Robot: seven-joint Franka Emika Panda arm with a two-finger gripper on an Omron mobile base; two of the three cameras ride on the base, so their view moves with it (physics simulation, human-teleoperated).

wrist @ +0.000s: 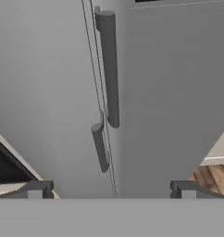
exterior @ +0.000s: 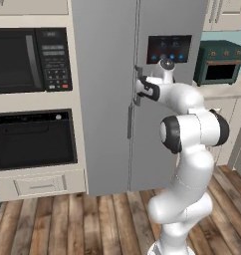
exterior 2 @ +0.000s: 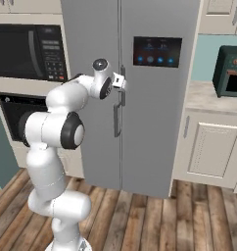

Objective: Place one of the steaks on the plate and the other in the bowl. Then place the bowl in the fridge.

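Note:
The tall grey fridge [exterior: 102, 99] [exterior 2: 154, 122] [wrist: 178, 92] stands straight ahead with both doors shut and a dark touchscreen panel [exterior: 168, 49] [exterior 2: 157, 51] on the right door. My gripper [exterior: 138, 87] [exterior 2: 122, 81] [wrist: 111, 190] is open, with nothing between its fingers. It hovers just in front of the right door's handle [exterior: 139, 99] [exterior 2: 122, 98] [wrist: 109, 69], at the handle's upper part. The left door's handle [exterior: 129, 122] [exterior 2: 116, 122] [wrist: 100, 148] sits lower, beside the seam. The steaks, the plate and the bowl are out of view.
Left of the fridge, a microwave [exterior: 23, 60] [exterior 2: 27, 51] sits above a black built-in oven [exterior: 33, 139] [exterior 2: 15, 115]. On the right, a teal toaster oven [exterior: 219, 62] [exterior 2: 230, 71] rests on a counter over white cabinets [exterior 2: 208, 147]. The floor is wooden planks [exterior: 82, 219].

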